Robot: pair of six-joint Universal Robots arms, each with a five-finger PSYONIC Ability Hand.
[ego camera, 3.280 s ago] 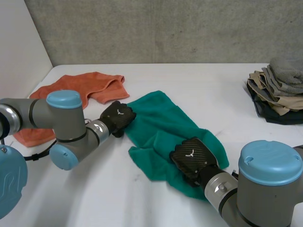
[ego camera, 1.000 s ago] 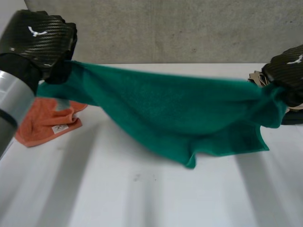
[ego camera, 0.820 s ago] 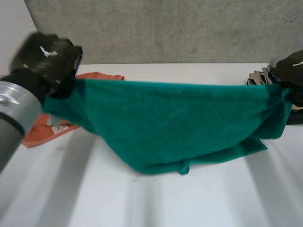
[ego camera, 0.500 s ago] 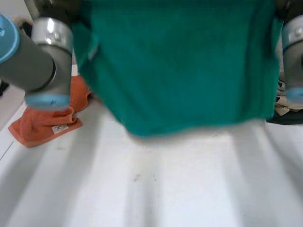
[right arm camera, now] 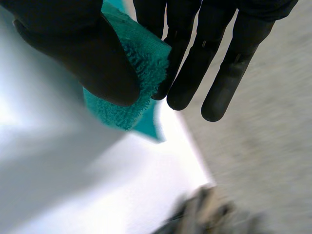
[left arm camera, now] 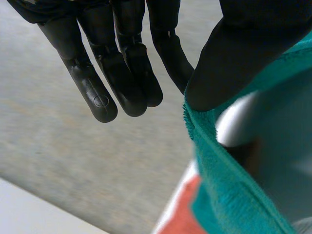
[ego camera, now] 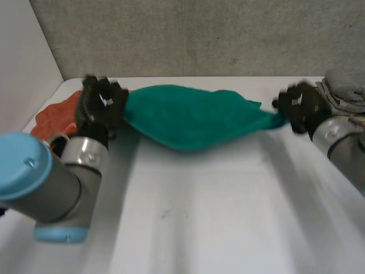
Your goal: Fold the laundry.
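The green towel (ego camera: 194,117) is stretched from left to right across the far part of the white table (ego camera: 217,217), held at each end and sagging in a loose belly in the middle; whether that belly touches the table I cannot tell. The left hand (ego camera: 100,105) holds the towel's left end: in its wrist view the thumb (left arm camera: 234,53) presses the terry edge against the nearest finger, while the other fingers (left arm camera: 97,92) hang straight and clear of the cloth. The right hand (ego camera: 299,105) pinches the right end, a bunched corner caught between its thumb (right arm camera: 83,58) and a straight finger. From the sag and the looped pile, I judge the towel soft, light and quite limp. It should not slip readily from a pinch, but it will droop and crumple wherever it is unsupported. It is best taken at corners or along one edge and kept taut between two holds, so that it can be laid flat before being folded. Both holds look shallow, close to the hem, so a hard tug might pull a corner free. By count there is one green towel, one orange towel (ego camera: 54,117) rumpled at the far left behind the left hand, and one pile of folded clothes (ego camera: 345,91) at the far right beyond the right hand. How many pieces are in that pile I cannot tell.
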